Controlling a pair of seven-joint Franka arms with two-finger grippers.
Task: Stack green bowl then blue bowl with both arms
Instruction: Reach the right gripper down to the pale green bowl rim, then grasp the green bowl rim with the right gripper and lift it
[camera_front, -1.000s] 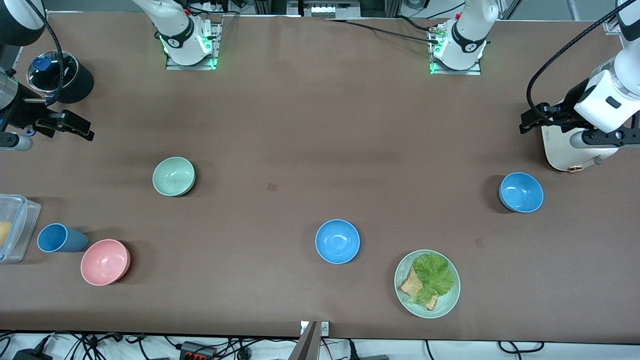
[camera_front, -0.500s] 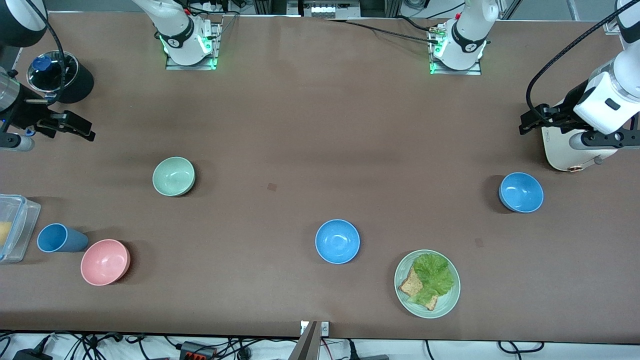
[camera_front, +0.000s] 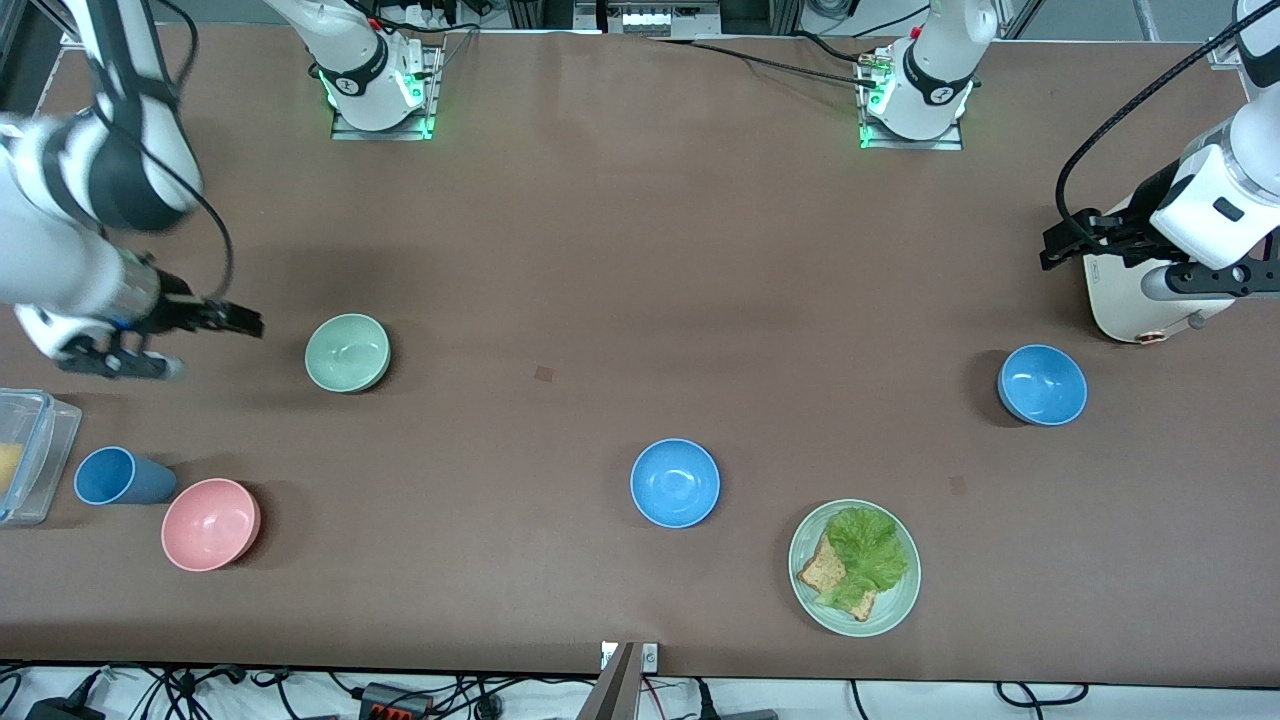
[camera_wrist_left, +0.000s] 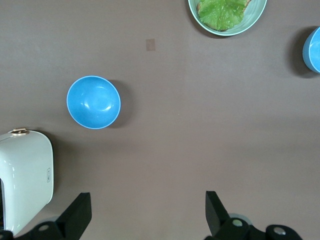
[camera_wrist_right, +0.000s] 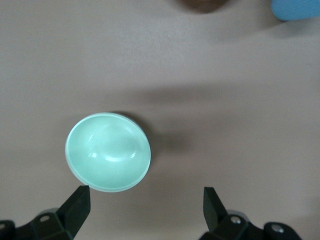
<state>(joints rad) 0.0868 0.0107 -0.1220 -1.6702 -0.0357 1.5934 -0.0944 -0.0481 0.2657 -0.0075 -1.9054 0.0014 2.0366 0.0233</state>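
The pale green bowl stands upright toward the right arm's end of the table. It also shows in the right wrist view, just ahead of one finger. My right gripper is open and empty beside it, apart from it; in its own view it is still well above the table. One blue bowl stands mid-table, nearer the front camera. The second blue bowl stands toward the left arm's end. My left gripper is open and empty, up over the table by the white appliance.
A white appliance stands at the left arm's end. A green plate with lettuce and toast sits near the front edge. A pink bowl, a blue cup and a clear container sit at the right arm's end.
My right arm has swung from the table's end toward the green bowl, bringing its gripper nearer to it. The left arm has barely moved. No bowl has moved.
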